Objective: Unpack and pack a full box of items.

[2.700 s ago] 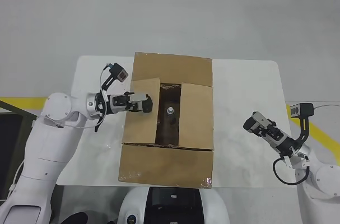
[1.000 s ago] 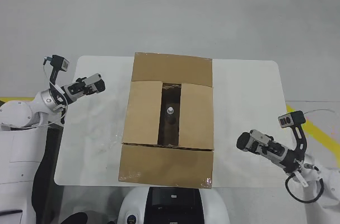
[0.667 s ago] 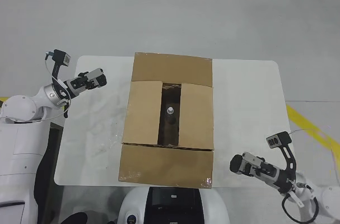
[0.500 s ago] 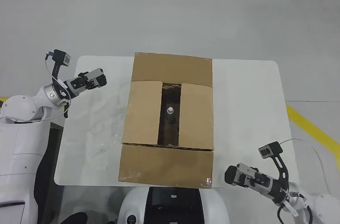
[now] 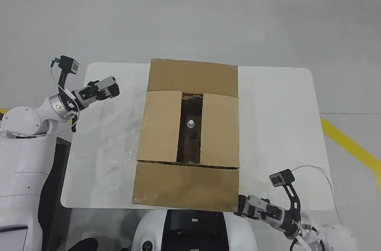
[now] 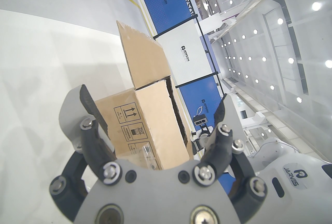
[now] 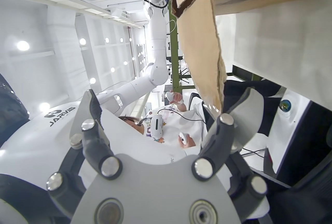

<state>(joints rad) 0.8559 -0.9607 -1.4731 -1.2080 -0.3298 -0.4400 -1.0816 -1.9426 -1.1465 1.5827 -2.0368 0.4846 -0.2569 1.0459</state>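
Box: centre of frame on the table (image 5: 272,113); box (image 5: 218,128) has its side flaps half shut, with one item (image 5: 191,123) visible in the gap.
Left gripper: upper left of frame; left gripper (image 5: 113,86) has its jaws spread and holds nothing.
Right gripper: lower right of frame; right gripper (image 5: 241,205) has its jaws spread, just beside the corner of the lower flap (image 5: 184,184).
Risk: a finger may snag that flap and drag or tip the box. The narrow gap probably blocks reach.
Materials: matte corrugated cardboard with ragged torn edges; smooth white tabletop.
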